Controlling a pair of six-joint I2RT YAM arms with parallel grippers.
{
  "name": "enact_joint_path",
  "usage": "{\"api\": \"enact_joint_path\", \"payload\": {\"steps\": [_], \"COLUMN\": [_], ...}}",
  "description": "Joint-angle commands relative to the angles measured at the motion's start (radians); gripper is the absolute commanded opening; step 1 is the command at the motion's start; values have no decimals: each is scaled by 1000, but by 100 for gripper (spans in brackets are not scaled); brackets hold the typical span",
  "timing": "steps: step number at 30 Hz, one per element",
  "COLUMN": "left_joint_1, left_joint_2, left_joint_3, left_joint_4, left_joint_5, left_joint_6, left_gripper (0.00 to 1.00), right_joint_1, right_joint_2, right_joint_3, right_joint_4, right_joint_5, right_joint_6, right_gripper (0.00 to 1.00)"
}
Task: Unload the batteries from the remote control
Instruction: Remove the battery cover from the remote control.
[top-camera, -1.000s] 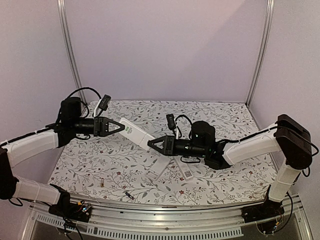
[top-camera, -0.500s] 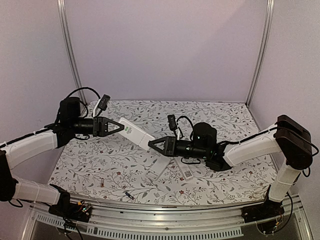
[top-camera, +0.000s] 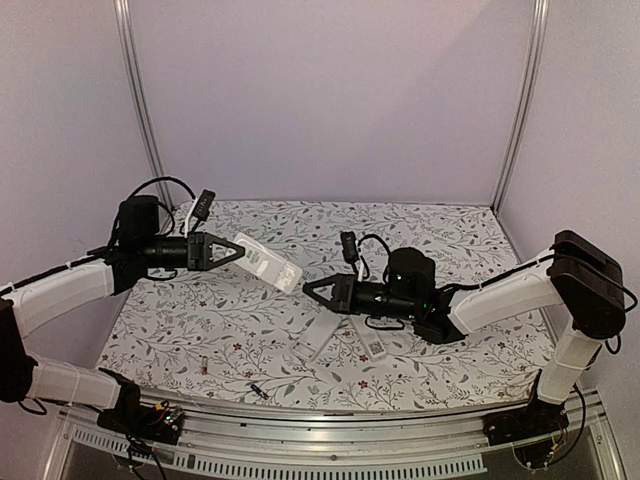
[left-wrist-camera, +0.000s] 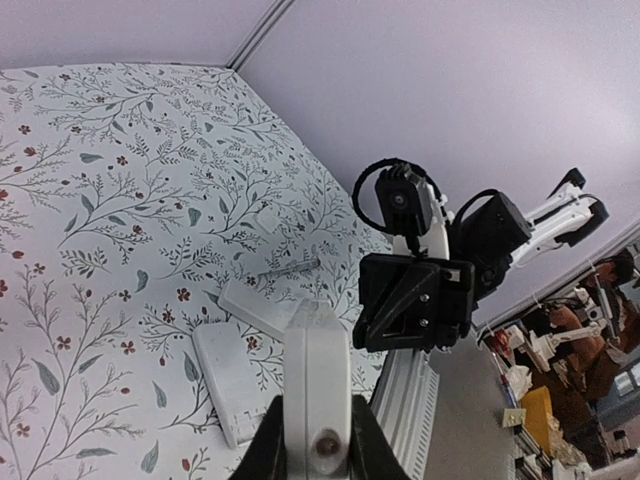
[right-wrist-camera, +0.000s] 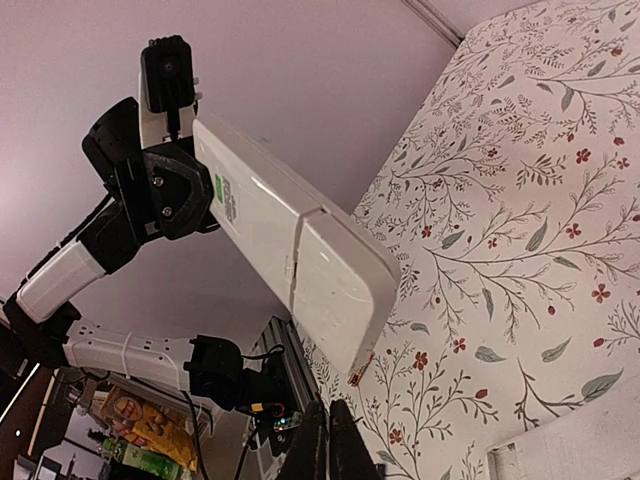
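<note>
My left gripper (top-camera: 238, 251) is shut on one end of a white remote control (top-camera: 266, 263) and holds it in the air, slanting down to the right. In the right wrist view the remote control (right-wrist-camera: 290, 250) shows its back with a cover seam. My right gripper (top-camera: 308, 288) is nearly shut on nothing, its tip just off the remote's free end. A red-orange battery (top-camera: 203, 368) and a dark battery (top-camera: 258, 390) lie near the table's front edge. The red-orange battery (right-wrist-camera: 360, 368) also peeks out below the remote's corner.
Two flat white remote-like pieces (top-camera: 320, 335) (top-camera: 372, 346) lie on the flowered cloth under my right arm. A thin grey pen-like tool (left-wrist-camera: 290, 268) lies beyond them. The metal rail (top-camera: 300, 455) runs along the near edge.
My right gripper has nearly closed and drawn back a little to the right, off the remote's end. The left gripper has tilted the remote slightly up and leftward.
</note>
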Motion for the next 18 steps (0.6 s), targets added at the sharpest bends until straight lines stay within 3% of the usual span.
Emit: {"api": "enact_joint_path", "payload": {"steps": [1, 6, 12, 18], "left_joint_1": [8, -2, -27, -40], "left_joint_2": [21, 34, 34, 38], "left_joint_3": [10, 2, 1, 2], "left_joint_4": [16, 56, 66, 66], "left_joint_5": [44, 98, 124, 130], "left_joint_6": [-7, -29, -26, -23], "left_gripper": [0, 0, 0, 0], "right_joint_1": [-5, -5, -5, -4], "right_joint_2": [-11, 10, 40, 71], "right_joint_3": [-8, 20, 68, 105], "right_joint_4": [1, -2, -20, -35], "right_joint_5": [17, -1, -20, -42], "right_joint_6": [-5, -18, -39, -52], "right_gripper": [15, 47, 63, 69]}}
